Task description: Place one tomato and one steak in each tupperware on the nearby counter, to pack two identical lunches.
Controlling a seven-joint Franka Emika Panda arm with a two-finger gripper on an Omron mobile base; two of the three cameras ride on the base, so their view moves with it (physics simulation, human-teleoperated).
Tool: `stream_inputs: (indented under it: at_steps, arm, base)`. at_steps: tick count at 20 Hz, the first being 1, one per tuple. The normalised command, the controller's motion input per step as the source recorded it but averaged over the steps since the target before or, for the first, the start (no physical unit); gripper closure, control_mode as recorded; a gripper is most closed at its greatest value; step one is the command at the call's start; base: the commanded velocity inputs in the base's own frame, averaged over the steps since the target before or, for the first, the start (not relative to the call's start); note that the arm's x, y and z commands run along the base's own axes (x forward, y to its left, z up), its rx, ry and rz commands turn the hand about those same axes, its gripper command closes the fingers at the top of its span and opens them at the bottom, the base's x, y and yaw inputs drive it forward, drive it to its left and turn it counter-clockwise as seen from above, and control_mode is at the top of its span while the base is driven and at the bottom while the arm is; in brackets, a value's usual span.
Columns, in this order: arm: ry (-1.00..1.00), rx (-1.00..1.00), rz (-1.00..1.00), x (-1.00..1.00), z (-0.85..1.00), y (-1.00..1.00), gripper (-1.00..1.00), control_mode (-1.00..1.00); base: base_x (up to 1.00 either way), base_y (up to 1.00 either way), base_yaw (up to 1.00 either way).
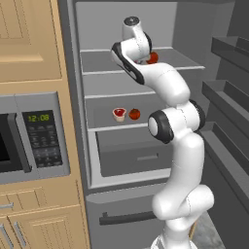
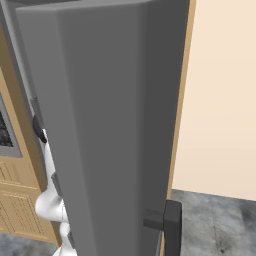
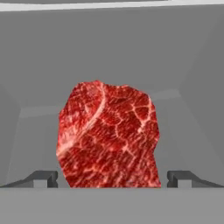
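A deep red marbled steak (image 3: 109, 135) lies on a grey fridge shelf right in front of my hand. My gripper (image 3: 112, 179) is open, with one fingertip (image 3: 43, 178) on each side of the steak's near end and a gap left on both sides. In the left base view my arm reaches into the top shelf (image 1: 102, 61), where a bit of red (image 1: 152, 58) shows beside my hand; I cannot tell what it is. One shelf lower lie a steak with a white fat rim (image 1: 119, 114) and a tomato (image 1: 134, 114). The tupperware and the counter are out of view.
The open fridge door (image 2: 115, 125) stands close on my right, its inner racks (image 1: 228, 92) beside the arm. A microwave (image 1: 29, 136) sits in wooden cabinets on the left. A grey drawer (image 1: 136, 155) lies under the lower shelf.
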Motion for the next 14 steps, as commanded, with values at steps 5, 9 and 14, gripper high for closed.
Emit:
stream_inputs:
  at_steps: [5,9,14]
  arm:
    - [-0.02,0.00,-0.05,0.08,-0.75,0.00,1.00,-1.00]
    - [-0.02,0.00,-0.01,0.21,-0.34,0.00,1.00,-1.00]
    - [0.02,0.00,0.00,-0.01,-0.04,0.00,1.00,-1.00]
  base:
    - [0.00,0.00,0.00]
    - [0.00,0.00,0.00]
    - [0.00,0.00,0.00]
